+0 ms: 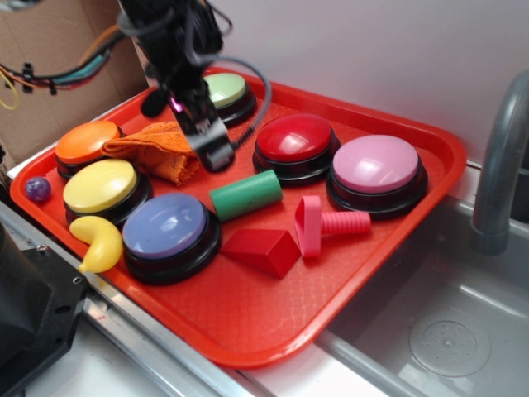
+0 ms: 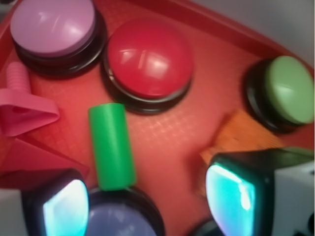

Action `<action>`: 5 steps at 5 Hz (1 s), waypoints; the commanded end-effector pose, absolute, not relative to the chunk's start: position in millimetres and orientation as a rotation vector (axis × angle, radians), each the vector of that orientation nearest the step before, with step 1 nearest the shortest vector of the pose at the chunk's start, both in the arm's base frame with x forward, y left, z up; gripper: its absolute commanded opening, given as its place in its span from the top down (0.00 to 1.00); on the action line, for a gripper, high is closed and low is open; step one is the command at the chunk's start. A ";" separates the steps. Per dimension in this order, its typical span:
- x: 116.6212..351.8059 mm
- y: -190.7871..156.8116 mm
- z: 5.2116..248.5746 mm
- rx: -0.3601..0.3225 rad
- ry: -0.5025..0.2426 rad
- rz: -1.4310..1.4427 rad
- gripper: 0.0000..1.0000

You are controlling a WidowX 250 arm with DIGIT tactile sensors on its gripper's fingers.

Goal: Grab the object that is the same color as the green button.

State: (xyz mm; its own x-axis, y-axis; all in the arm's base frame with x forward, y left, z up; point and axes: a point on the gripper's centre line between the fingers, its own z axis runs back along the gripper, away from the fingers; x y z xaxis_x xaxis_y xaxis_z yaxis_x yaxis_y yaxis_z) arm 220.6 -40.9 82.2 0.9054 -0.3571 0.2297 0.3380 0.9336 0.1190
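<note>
We see gripper (image 2: 147,201) released above tray (image 1: 248,331) middle, green cylinder (image 2: 111,145) lying loose between buttons, green button (image 2: 289,90) at far edge.

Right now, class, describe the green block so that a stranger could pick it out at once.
Find the red tray beside the sink. Near its middle, between the red button and the blue-lilac button, lies the green cylinder on its side. It is the only plain round green bar; the red wedge and pink screw toy nearby differ in colour and shape.

No legible text or labels anywhere
</note>
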 end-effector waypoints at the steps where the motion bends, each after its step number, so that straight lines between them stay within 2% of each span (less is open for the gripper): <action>1: 235.9 -46.1 31.6 0.040 -0.224 -0.359 0.00; 2: 236.5 -48.3 20.7 0.097 -0.168 -0.354 0.00; 3: 236.8 -49.0 28.7 0.105 -0.194 -0.334 0.60; 4: 233.2 -44.1 45.0 0.104 -0.212 -0.285 1.00; 5: 229.1 -40.3 73.6 0.098 -0.207 -0.172 1.00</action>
